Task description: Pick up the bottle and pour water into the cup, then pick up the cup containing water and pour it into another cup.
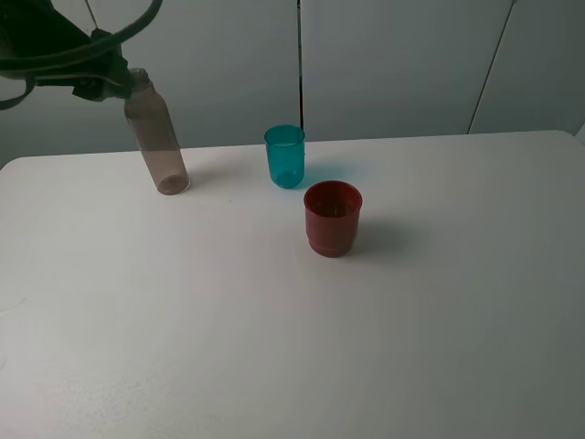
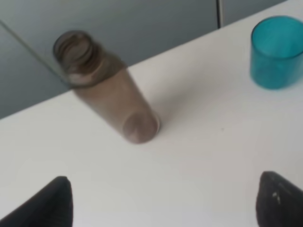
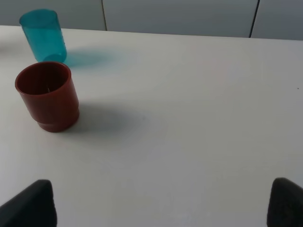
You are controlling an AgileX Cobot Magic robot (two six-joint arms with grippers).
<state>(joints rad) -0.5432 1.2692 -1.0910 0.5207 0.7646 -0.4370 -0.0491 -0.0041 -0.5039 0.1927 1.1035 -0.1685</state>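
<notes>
The smoky grey-brown bottle (image 1: 157,137) (image 2: 113,99) stands upright, uncapped, at the table's far left. My left gripper (image 1: 102,82) (image 2: 163,201) hovers above and beside its neck, open wide, with the bottle ahead of the fingers and not between them. The teal cup (image 1: 285,155) (image 2: 277,52) (image 3: 43,35) stands near the back middle. In front of it and slightly to its right is the dark red cup (image 1: 333,218) (image 3: 47,97). My right gripper (image 3: 163,201) is open and holds nothing; it is outside the exterior high view.
The white table (image 1: 274,347) carries only these three things. Behind its far edge runs a pale panelled wall (image 1: 411,64) with a dark vertical seam. The left arm's cables (image 1: 55,55) loop at the top left.
</notes>
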